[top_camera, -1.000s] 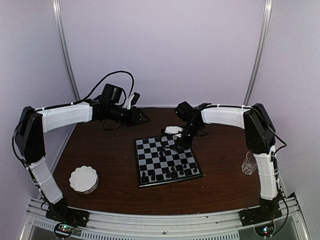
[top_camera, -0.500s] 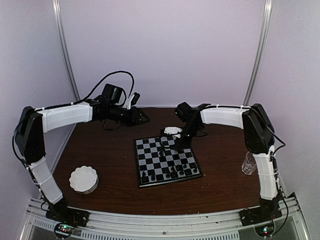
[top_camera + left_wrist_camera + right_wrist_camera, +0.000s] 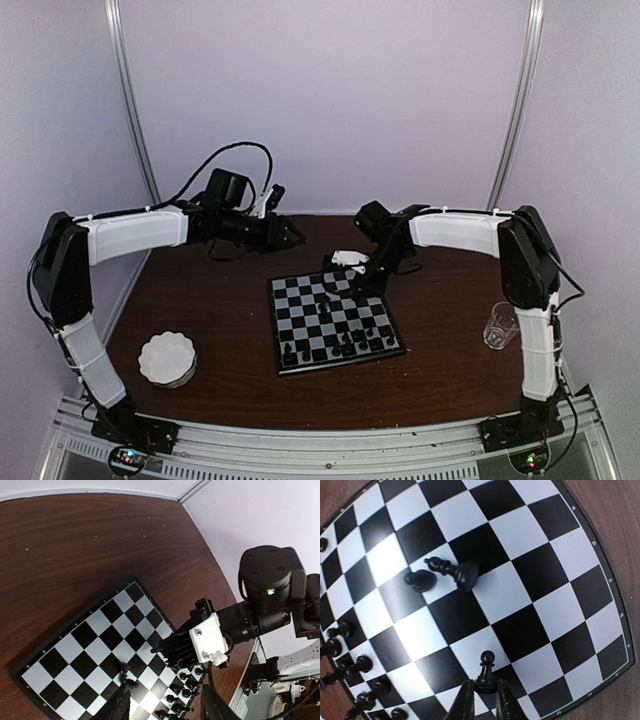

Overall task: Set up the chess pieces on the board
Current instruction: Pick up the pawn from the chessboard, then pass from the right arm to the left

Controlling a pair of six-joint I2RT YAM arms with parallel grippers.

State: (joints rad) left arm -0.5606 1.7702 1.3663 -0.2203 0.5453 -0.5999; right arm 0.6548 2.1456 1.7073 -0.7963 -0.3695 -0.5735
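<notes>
The board (image 3: 300,321) lies mid-table, black and pale squares. My right gripper (image 3: 484,701) is shut on the base of a small black pawn (image 3: 485,670), which stands upright between its fingers (image 3: 468,704) over the board's far part (image 3: 540,580). From above, that gripper (image 3: 354,287) hangs at the board's far edge. Two loose pieces (image 3: 445,574) sit mid-board, one lying on its side. Several chess pieces (image 3: 340,346) line the near rows. My left gripper (image 3: 167,707) is open and holds nothing, high behind the board (image 3: 85,645).
A round white scalloped dish (image 3: 167,358) sits at the near left of the brown table (image 3: 220,300). A clear glass (image 3: 498,327) stands at the right, beside the right arm. White walls close in the back and sides.
My right gripper has closed on the pawn and drawn back a little toward the board's far edge. The left arm has shifted slightly to the right, its jaws unchanged.
</notes>
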